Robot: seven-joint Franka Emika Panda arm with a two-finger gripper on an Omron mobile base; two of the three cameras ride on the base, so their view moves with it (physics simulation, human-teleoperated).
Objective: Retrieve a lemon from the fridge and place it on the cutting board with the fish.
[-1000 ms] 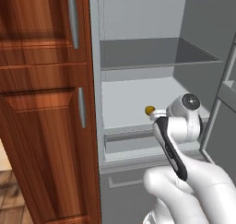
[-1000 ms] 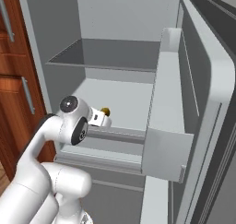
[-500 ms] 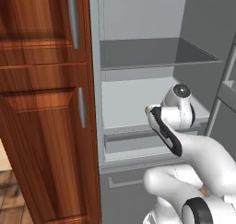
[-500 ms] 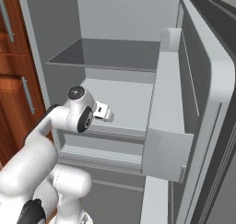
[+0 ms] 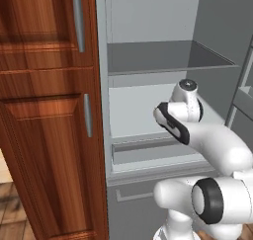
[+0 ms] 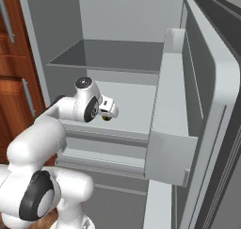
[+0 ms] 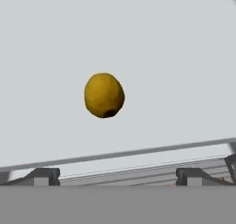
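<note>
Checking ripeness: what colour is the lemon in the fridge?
Deep yellow, with a small dark spot at one end; the lemon shows best in the hand view.

arm: glossy white rounded shells
joints: dark grey rings with round end caps
wrist: black band
finger tips: small, dark grey

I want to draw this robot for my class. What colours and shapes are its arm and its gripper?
The arm is made of smooth, rounded white tubes, a bit like fat sausages. Its joints have dark rings and round grey caps, and a dark stripe runs along one part. The gripper at the end has two small dark finger tips. No cables can be seen on it.
</note>
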